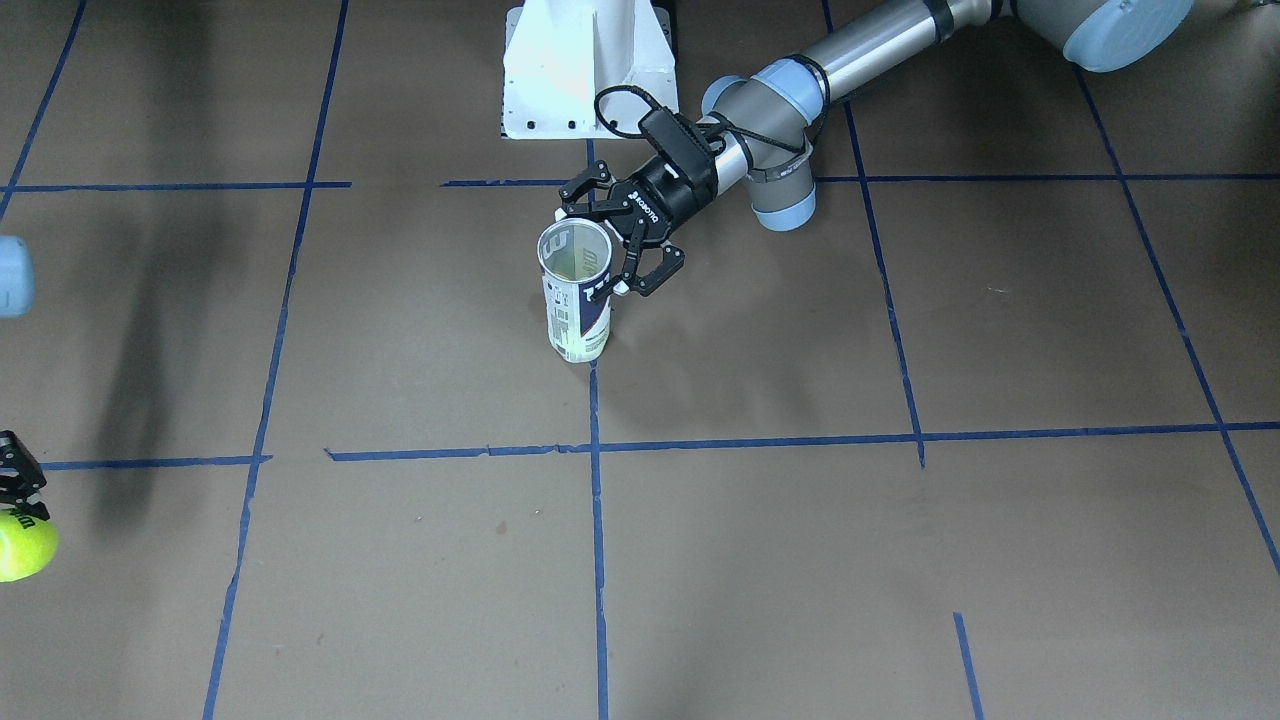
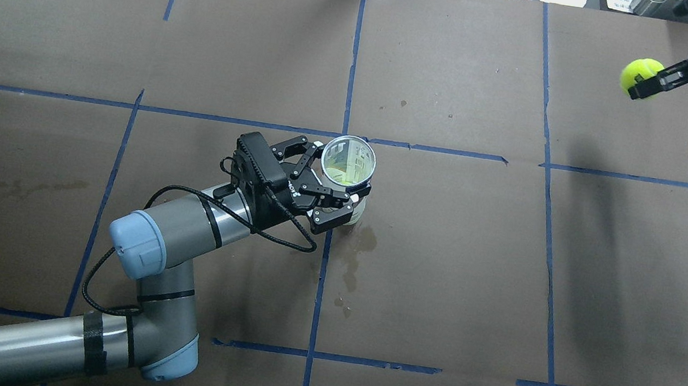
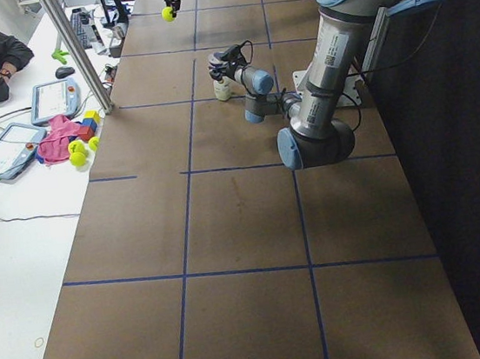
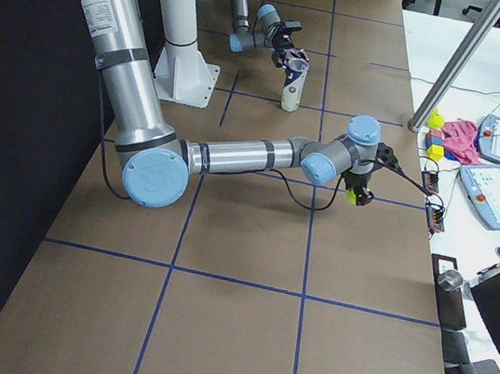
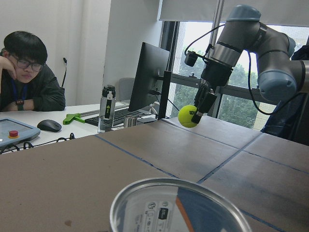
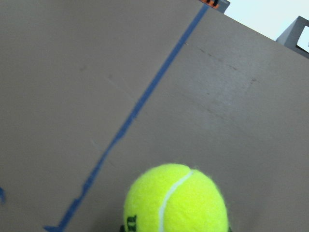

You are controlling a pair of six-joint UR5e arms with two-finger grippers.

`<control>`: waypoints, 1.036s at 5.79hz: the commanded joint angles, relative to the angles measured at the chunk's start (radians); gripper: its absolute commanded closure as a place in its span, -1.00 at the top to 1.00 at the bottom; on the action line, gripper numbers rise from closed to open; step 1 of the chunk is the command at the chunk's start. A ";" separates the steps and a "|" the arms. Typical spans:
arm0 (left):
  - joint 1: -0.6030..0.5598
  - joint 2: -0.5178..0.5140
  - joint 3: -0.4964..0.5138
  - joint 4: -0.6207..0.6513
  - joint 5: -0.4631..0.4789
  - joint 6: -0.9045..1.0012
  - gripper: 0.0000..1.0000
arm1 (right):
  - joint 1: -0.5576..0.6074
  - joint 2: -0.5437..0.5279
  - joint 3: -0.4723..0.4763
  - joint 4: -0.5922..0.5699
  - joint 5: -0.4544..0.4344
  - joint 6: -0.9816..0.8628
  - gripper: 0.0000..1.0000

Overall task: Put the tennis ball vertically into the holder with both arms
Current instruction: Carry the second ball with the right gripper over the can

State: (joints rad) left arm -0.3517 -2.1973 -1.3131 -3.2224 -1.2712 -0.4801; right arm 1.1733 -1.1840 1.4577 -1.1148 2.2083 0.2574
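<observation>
Overhead exterior view: the holder (image 2: 348, 161) stood upright near frame center, mouth open, with the left gripper (image 2: 328, 183) clamped around its side. The right gripper (image 2: 649, 80) pinched the tennis ball (image 2: 640, 71) way up in the upper right corner, close to the table's (image 2: 441, 267) far edge, with a wide stretch of brown tabletop between ball and holder.

- The holder (image 5: 179, 209) shows only its rim in the left wrist view; the bottom edge cuts off its body.
- Well apart from the holder, the front-facing view's left edge cuts the right end effector (image 1: 20, 505) and part of the tennis ball (image 1: 25, 547).
- Overhead, the left end effector (image 2: 327, 181) hides the holder's lower wall.
</observation>
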 commanded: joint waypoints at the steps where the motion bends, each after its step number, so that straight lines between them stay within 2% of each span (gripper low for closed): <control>1: 0.000 -0.002 0.000 0.001 0.000 0.000 0.78 | -0.071 0.023 0.279 -0.276 -0.007 0.169 -0.99; 2: 0.000 -0.005 0.000 0.003 0.001 0.000 0.78 | -0.120 0.047 0.391 -0.386 -0.022 0.259 -0.98; 4: 0.002 -0.007 0.000 0.004 0.001 0.000 0.78 | -0.281 0.137 0.501 -0.478 -0.125 0.499 -0.99; 5: 0.002 -0.007 0.000 0.007 0.001 0.000 0.78 | -0.382 0.202 0.565 -0.578 -0.216 0.585 -0.99; 6: 0.002 -0.009 0.000 0.009 0.001 0.000 0.78 | -0.471 0.277 0.585 -0.665 -0.293 0.665 -0.99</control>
State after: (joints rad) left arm -0.3499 -2.2049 -1.3131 -3.2155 -1.2702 -0.4801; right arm 0.7915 -0.9768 2.0099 -1.6933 1.9918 0.8398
